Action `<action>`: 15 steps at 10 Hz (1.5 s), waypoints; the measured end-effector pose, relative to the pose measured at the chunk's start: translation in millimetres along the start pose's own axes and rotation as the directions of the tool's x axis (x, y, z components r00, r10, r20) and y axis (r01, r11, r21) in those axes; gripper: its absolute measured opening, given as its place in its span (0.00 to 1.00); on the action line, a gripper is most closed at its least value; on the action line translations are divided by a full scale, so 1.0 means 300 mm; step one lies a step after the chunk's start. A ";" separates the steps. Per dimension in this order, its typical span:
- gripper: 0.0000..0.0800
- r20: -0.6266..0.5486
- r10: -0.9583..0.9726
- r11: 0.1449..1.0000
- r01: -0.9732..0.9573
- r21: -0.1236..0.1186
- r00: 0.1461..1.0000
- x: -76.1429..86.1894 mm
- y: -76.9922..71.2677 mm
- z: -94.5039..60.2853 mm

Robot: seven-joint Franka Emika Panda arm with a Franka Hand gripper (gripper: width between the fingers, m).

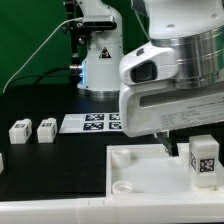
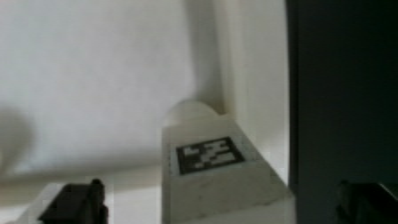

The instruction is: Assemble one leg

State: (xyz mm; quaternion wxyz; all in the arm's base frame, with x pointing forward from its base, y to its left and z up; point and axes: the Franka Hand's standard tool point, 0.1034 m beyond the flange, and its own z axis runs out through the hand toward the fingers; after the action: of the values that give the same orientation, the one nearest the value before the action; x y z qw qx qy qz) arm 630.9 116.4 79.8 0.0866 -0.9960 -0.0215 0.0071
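1. nearest in the exterior view: large white square panel [image 1: 150,178] lying flat on the dark surface [image 1: 60,150], with round sockets [image 1: 120,156] showing at its corners toward the exterior view's left.
2. standing upright on that panel, toward the exterior view's right edge: the leg [image 1: 204,160], a small white block with its black-and-white tag facing the camera. impossible to tell whether seated in a socket or just resting on the panel.
3. directly above and around the leg: the fingers [image 2: 75,203], spread wide. in the wrist view, one dark tip on each side of the leg [image 2: 222,165], with a clear gap on both sides, so gripping nothing and not touching it. behind the leg there, the pale panel [image 2: 89,70] and a strip of dark surface [image 2: 347,80].
4. over the fingers in the exterior view: the bulky white and silver wrist housing [image 1: 170,70], filling the upper right.
5. further back, toward the exterior view's left: one loose leg [image 1: 20,130] and a second loose leg [image 1: 46,128], side by side on the surface, just apart, well away from the panel.
6. just beside them, toward the middle: the marker board [image 1: 95,122], flat on the surface, partly hidden by the wrist housing.
7. farthest: the arm's white base [image 1: 100,55] and a white cable [image 1: 30,62] curving across the green background.
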 end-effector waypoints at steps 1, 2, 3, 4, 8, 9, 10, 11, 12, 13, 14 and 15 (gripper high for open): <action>0.81 -0.001 0.001 1.000 -0.001 0.001 1.000 -0.001 0.003 0.001; 0.66 -0.001 0.002 1.000 -0.002 0.001 1.000 -0.001 0.004 0.001; 0.49 -0.001 0.002 1.000 -0.002 0.001 1.000 -0.001 0.004 0.001; 0.49 -0.001 0.002 1.000 -0.002 0.001 1.000 -0.001 0.005 0.001; 0.37 -0.002 0.005 1.000 -0.005 -0.003 1.000 0.001 0.017 0.001; 0.37 -0.018 0.033 0.999 -0.033 -0.004 0.999 0.008 0.019 0.003; 0.37 -0.023 0.095 0.995 -0.095 -0.001 0.995 0.011 0.020 0.003; 0.37 -0.030 0.171 0.985 -0.171 0.009 0.985 0.013 0.022 0.004; 0.37 -0.032 0.243 0.970 -0.242 0.041 0.970 0.012 0.029 0.002; 0.37 -0.028 0.307 0.950 -0.305 0.062 0.951 0.010 0.031 0.001; 0.37 -0.021 0.361 0.930 -0.358 0.085 0.932 0.009 0.034 0.001; 0.38 -0.006 0.422 0.900 -0.417 0.127 0.907 0.008 0.037 0.000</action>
State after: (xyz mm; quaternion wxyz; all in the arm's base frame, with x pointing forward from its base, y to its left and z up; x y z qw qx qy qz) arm 633.7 105.7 77.9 0.1445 -0.9700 0.1953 0.0104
